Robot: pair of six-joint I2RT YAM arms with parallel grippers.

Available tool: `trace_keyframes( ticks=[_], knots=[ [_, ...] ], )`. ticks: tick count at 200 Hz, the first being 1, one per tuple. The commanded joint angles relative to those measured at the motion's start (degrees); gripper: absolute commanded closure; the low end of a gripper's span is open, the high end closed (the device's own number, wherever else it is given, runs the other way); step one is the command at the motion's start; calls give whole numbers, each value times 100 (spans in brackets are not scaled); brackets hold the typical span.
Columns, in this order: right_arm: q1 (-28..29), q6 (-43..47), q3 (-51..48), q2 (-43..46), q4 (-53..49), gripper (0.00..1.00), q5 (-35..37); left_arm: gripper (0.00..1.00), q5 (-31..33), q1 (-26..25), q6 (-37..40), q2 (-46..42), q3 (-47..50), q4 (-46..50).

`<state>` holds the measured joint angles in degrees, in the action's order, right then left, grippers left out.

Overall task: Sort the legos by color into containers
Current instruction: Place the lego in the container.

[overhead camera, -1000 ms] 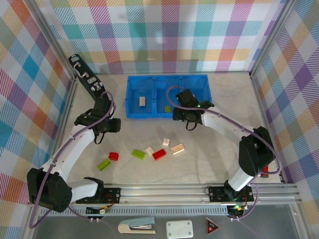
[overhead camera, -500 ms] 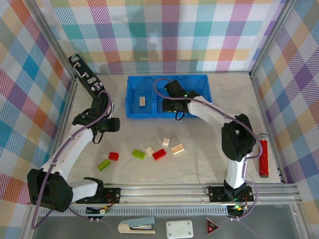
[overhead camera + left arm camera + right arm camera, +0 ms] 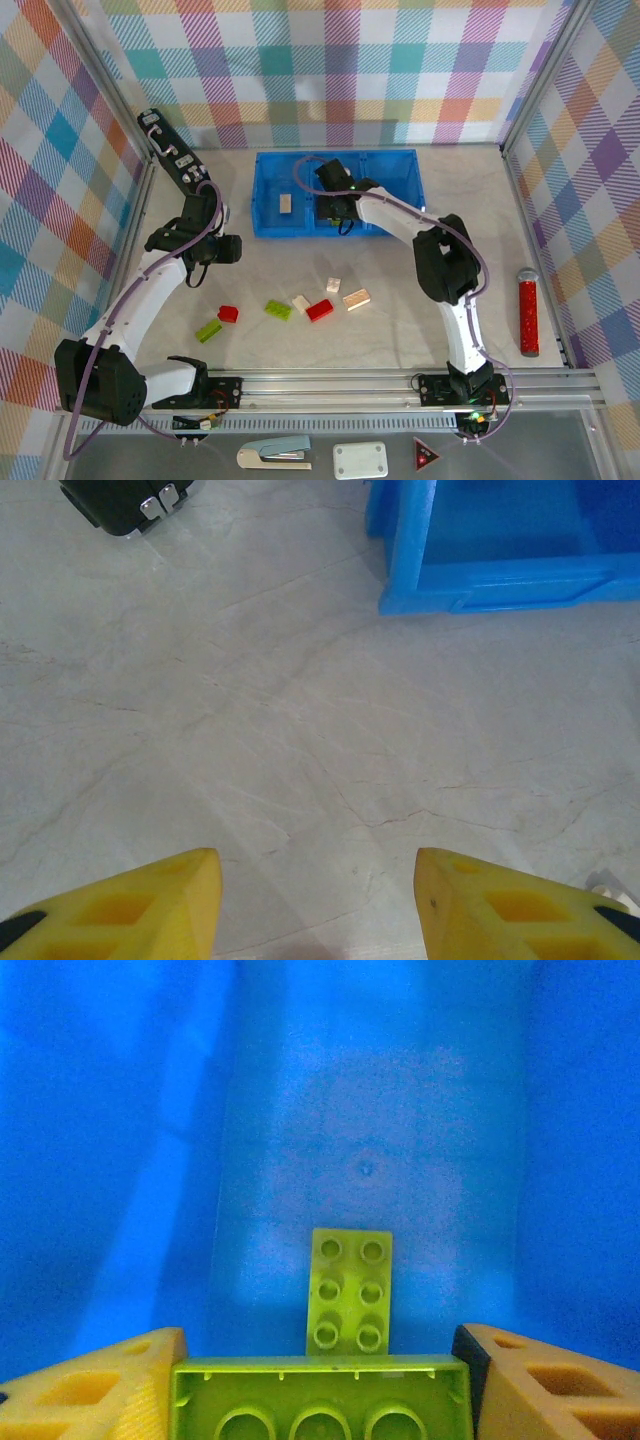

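My right gripper [image 3: 336,208] hangs over the middle compartment of the blue tray [image 3: 300,232]. It is shut on a lime green lego [image 3: 318,1400], held with its hollow underside towards the wrist camera. Under it a second lime green lego [image 3: 349,1291] lies on that compartment's floor. A cream lego [image 3: 286,203] lies in the left compartment. On the table lie loose legos: red [image 3: 228,313], lime [image 3: 209,330], lime [image 3: 278,310], cream [image 3: 301,303], red [image 3: 320,310], cream [image 3: 333,284] and cream [image 3: 356,298]. My left gripper [image 3: 226,250] stands open over bare table left of the tray, with nothing between its fingers [image 3: 150,905].
A black device [image 3: 170,152] lies at the back left and also [image 3: 125,500] ahead of the left gripper. A red cylinder [image 3: 527,310] lies by the right wall. A stapler [image 3: 275,455], a white box [image 3: 360,460] and a red triangle [image 3: 426,455] sit in front of the rail.
The right arm has swung left from the tray's front edge to above the middle compartment, carrying the lime lego. The red cylinder has come into sight. The left arm has barely moved.
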<state>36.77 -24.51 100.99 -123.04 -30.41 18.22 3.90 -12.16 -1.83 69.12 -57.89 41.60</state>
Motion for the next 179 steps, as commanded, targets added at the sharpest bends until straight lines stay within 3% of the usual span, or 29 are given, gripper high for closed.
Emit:
trace_keyframes(
  ticks=[1, 78, 179],
  knots=[
    [5, 131, 350, -289, 188, 35, 246, 46, -81, 83, 51, -16, -38, -56],
    [-219, 210, 1185, -1157, 287, 33, 306, 46, -168, 89, 36, 97, -56, -74],
    [-267, 86, 1276, -1521, 290, 32, 96, 46, -204, 91, 29, 161, -56, -77]
  ],
)
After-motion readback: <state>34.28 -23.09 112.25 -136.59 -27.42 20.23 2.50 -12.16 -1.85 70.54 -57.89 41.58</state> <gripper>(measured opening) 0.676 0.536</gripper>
